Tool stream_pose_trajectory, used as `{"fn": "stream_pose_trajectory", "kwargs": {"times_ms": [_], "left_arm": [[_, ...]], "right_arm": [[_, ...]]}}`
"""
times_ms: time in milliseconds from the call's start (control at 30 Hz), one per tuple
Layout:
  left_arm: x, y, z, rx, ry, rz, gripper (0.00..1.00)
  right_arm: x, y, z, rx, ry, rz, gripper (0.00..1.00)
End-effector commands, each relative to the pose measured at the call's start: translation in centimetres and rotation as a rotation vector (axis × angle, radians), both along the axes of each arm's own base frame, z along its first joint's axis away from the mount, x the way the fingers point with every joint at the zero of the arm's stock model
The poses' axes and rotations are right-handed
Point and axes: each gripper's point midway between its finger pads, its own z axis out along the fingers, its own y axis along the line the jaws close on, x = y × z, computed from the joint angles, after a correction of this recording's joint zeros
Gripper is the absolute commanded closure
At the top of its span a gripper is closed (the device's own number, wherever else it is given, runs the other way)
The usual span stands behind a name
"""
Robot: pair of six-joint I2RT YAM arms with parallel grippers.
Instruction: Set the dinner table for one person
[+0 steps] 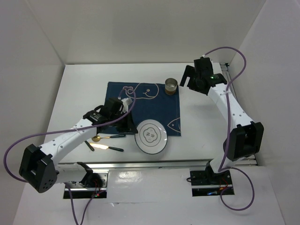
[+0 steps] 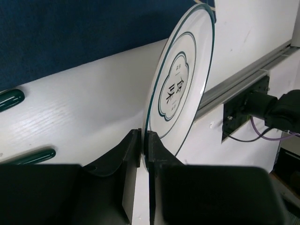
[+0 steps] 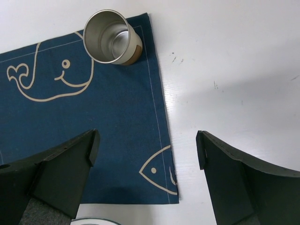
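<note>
My left gripper (image 2: 144,140) is pinching the left rim of the white plate (image 2: 180,89), both fingers (image 2: 126,154) pressed against its edge. My right gripper (image 3: 147,159) hangs with its jaws spread wide and holds nothing.

The dinner table (image 1: 84,89) is the big white top that fills the scene under both arms, with a silver rail (image 2: 243,77) along its near edge. The plate sits toward the near middle of it, overlapping the near edge of the navy mat (image 1: 145,105) with its whale and fish drawings; I cannot tell whether it is flat or raised.

Just left of the plate, on bare table, lie a gold spoon (image 1: 97,138) and dark green-handled cutlery (image 1: 115,136), close under my left arm. A metal cup (image 3: 112,37) stands upright on the mat's far right corner. My right gripper hovers by the mat's right edge, just right of that cup.
</note>
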Motion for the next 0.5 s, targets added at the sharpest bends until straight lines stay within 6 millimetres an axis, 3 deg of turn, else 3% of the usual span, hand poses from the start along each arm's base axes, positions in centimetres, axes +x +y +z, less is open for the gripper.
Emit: {"fn": "stream_pose_trajectory", "kwargs": {"times_ms": [0, 100, 233, 467], "left_arm": [[0.6, -0.4, 4.3, -0.077, -0.086, -0.062, 1.0], [2.3, 0.8, 5.8, -0.072, -0.113, -0.023, 1.0], [7.1, 3.3, 7.2, -0.037, -0.128, 0.108, 1.0], [14.1, 4.5, 4.9, -0.127, -0.081, 0.226, 1.0]], "right_arm": [[-0.9, -0.5, 1.5, -0.002, -0.031, -0.02, 0.03], [-1.1, -1.1, 1.7, -0.008, -0.033, -0.036, 0.03], [-1.6, -1.2, 2.6, -0.003, -0.055, -0.036, 0.03], [-2.6, -1.8, 2.4, -0.006, -0.044, -0.045, 0.03]]}}
